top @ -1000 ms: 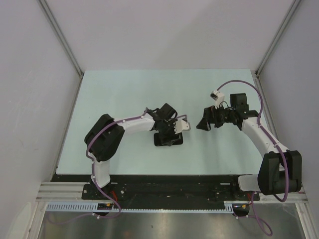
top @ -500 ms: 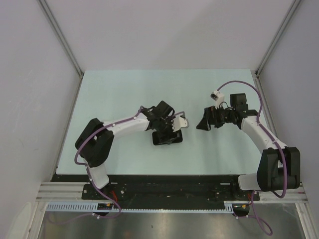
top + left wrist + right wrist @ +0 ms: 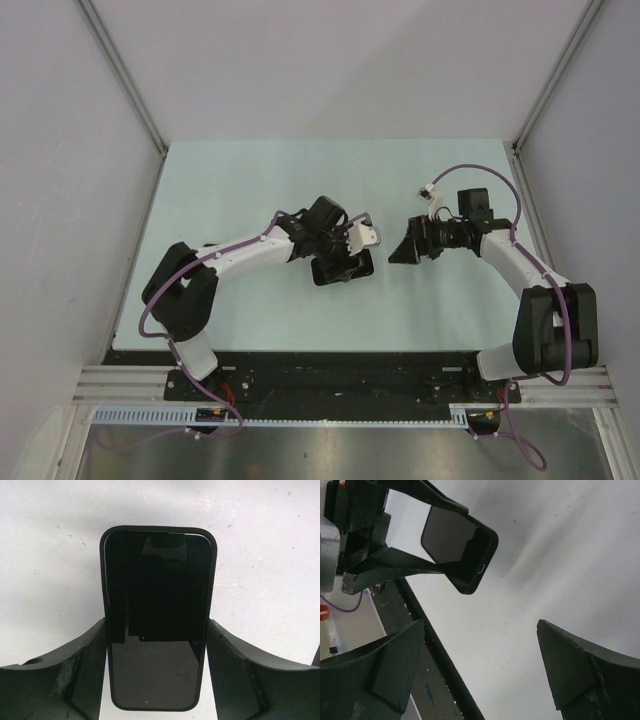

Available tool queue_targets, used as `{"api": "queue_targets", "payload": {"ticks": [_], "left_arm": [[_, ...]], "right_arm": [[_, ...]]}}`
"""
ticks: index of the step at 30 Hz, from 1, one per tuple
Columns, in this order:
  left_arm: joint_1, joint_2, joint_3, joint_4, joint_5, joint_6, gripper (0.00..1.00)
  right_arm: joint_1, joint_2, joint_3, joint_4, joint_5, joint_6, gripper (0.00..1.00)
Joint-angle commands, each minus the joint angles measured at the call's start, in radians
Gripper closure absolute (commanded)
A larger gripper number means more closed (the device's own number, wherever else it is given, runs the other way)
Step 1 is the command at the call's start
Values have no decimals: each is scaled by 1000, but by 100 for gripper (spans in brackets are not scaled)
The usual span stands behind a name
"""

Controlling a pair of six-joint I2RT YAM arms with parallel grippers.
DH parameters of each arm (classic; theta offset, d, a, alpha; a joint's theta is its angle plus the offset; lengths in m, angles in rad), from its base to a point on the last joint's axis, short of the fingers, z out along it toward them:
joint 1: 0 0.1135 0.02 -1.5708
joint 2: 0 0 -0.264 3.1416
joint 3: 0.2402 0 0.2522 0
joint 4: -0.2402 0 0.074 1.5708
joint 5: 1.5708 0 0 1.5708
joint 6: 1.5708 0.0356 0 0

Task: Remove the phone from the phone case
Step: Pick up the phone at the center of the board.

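The black phone (image 3: pixel 157 620) sits screen-up in its black case (image 3: pixel 103 580). My left gripper (image 3: pixel 156 670) is shut on the cased phone, one finger (image 3: pixel 80 665) against each long side. In the top view the phone (image 3: pixel 345 268) is at mid-table under my left gripper (image 3: pixel 340 260). In the right wrist view the cased phone (image 3: pixel 454 542) appears held above the table, its port end towards that camera. My right gripper (image 3: pixel 481 630) is open and empty. It sits a short way right of the phone in the top view (image 3: pixel 405 247) and points at it.
The pale table (image 3: pixel 250 180) lies between grey side walls. The table's dark front edge (image 3: pixel 435 655) runs by my arm bases. A purple cable (image 3: pixel 480 170) loops over the right arm.
My left arm has lifted the cased phone a little higher. My right gripper has shifted slightly left towards it.
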Motion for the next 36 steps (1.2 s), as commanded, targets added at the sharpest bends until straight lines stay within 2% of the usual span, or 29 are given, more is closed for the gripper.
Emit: {"api": "queue_targets", "payload": {"ticks": [1, 10, 17, 20, 26, 31, 36], "left_arm": [[-6, -80, 16, 95, 37, -60, 100], [-53, -129, -1, 184, 37, -95, 100], [-119, -135, 19, 204, -32, -78, 100], [-144, -121, 25, 204, -60, -69, 100], [-171, -103, 22, 251, -147, -81, 100], [-173, -106, 30, 309, -231, -103, 100], [-182, -106, 30, 333, -241, -112, 100]], "right_arm": [[27, 19, 26, -17, -89, 6, 0], [47, 39, 26, -11, -81, 12, 1], [48, 34, 26, -14, -127, 19, 4], [48, 33, 26, -19, -153, 16, 6], [50, 39, 26, -40, -204, 6, 19], [60, 56, 26, -51, -225, 1, 21], [70, 59, 26, -51, -248, 3, 25]]}}
